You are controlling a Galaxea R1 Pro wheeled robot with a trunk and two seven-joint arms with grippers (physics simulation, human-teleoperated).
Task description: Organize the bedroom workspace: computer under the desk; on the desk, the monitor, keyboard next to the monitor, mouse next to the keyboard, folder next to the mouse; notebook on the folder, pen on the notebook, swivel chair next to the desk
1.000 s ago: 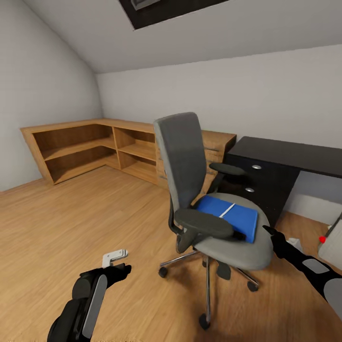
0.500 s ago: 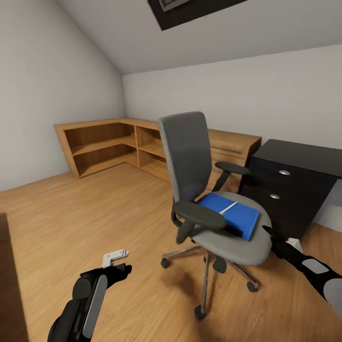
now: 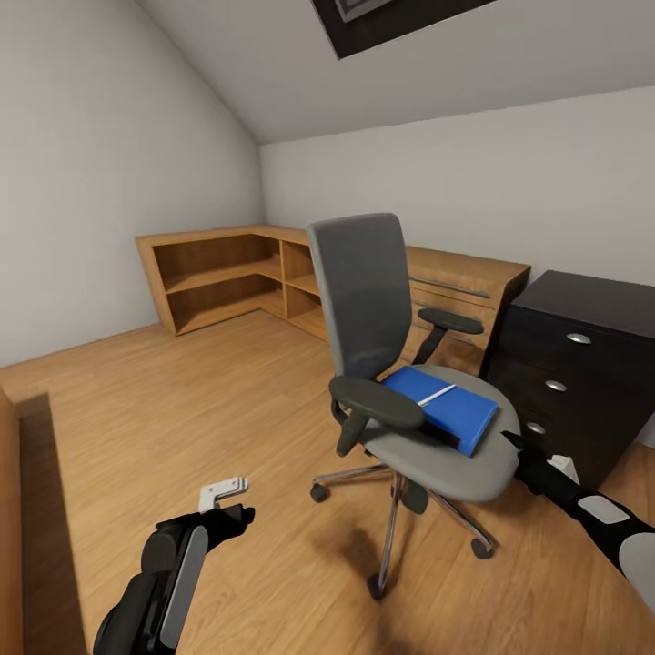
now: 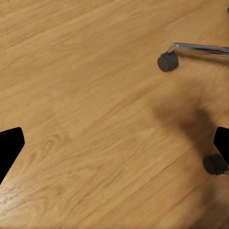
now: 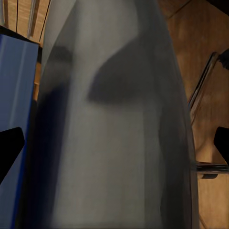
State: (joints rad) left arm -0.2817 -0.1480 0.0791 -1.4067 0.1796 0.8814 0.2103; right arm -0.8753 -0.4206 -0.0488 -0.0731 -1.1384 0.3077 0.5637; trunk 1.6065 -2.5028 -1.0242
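Note:
The swivel chair (image 3: 364,291), grey with black armrests, stands mid-floor on its star base. On its seat lies the blue folder (image 3: 455,414), and a thin pale pen (image 3: 435,395) rests across the folder. To the right is the black desk (image 3: 596,305) with silver-knobbed drawers. My right gripper (image 3: 512,443) is open at the seat's right edge; in the right wrist view the right gripper (image 5: 114,148) faces the grey seat (image 5: 119,119), with the folder (image 5: 16,109) beside it. My left gripper (image 3: 238,515) hangs open over bare floor, the left gripper (image 4: 114,152) near a chair castor (image 4: 167,61).
Low wooden shelves (image 3: 227,273) run along the far corner, joined by a wood chest of drawers (image 3: 459,287) beside the desk. A wooden edge (image 3: 9,528) stands at my near left. A small pale piece by the desk is part of my right gripper.
The whole picture has shifted: shelves and desk have slid right, so the camera moved. The chair keeps its place in the picture beside my right gripper. Both grippers remain open.

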